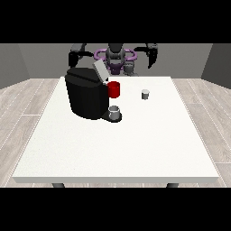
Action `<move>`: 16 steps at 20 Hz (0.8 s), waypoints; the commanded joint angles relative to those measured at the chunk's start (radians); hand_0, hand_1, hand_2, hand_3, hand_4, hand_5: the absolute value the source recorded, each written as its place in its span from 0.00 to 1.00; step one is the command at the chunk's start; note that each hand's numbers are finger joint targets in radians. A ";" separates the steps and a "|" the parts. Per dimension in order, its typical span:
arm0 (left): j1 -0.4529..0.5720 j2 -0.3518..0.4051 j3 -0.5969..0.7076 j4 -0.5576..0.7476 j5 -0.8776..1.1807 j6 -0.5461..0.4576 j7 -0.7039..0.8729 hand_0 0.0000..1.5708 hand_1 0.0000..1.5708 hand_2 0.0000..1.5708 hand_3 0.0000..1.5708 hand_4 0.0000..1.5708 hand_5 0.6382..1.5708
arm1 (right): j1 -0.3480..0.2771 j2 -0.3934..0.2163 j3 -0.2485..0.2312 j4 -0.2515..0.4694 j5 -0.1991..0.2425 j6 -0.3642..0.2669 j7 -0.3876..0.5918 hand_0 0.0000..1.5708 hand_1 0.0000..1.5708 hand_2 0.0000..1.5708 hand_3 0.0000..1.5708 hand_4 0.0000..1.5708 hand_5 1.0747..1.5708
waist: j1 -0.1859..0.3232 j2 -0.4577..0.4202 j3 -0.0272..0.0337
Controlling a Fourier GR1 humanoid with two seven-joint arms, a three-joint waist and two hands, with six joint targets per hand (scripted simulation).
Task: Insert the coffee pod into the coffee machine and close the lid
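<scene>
From my station, the hand at the view's left (73,57) hangs raised behind the far edge of the desk (135,149), and I cannot tell how its fingers lie. Just below and in front of it stands the black coffee machine (86,97), on the desk's left part. Its lid (99,70) is tilted up and open, to the right of that hand and a little lower. A red cup (114,89) sits against the machine's right side, and a small grey cup (115,113) stands on the machine's base plate, nearer me.

Further right, the coffee pod (145,94) stands on the desk by itself, a small grey cylinder well apart from the machine. It lies below the hand at the view's right (152,55), slightly to that hand's left, with open space between them. That hand is also raised behind the desk's far edge, touching nothing; whether it is wide or narrow I cannot tell.
</scene>
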 commanded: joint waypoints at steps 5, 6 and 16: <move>-0.051 0.096 0.040 0.069 -0.059 -0.056 0.004 0.00 0.00 0.00 0.00 0.35 1.00 | -0.033 -0.025 -0.024 0.008 -0.020 0.021 -0.003 0.00 0.00 0.00 0.00 0.23 1.00 | -0.038 0.022 0.0004; -0.067 0.099 0.038 0.088 -0.101 -0.022 0.025 0.00 0.00 0.00 0.00 0.32 1.00 | -0.007 0.023 0.027 0.001 0.028 -0.016 -0.034 0.00 0.00 0.00 0.00 0.23 1.00 | -0.053 0.025 0.0004; -0.214 0.232 0.060 0.278 -0.326 0.044 0.003 0.00 0.00 0.00 0.00 0.00 1.00 | -0.112 0.015 0.013 0.035 0.016 0.002 -0.081 0.00 0.00 0.00 0.00 0.27 1.00 | -0.120 0.175 0.0003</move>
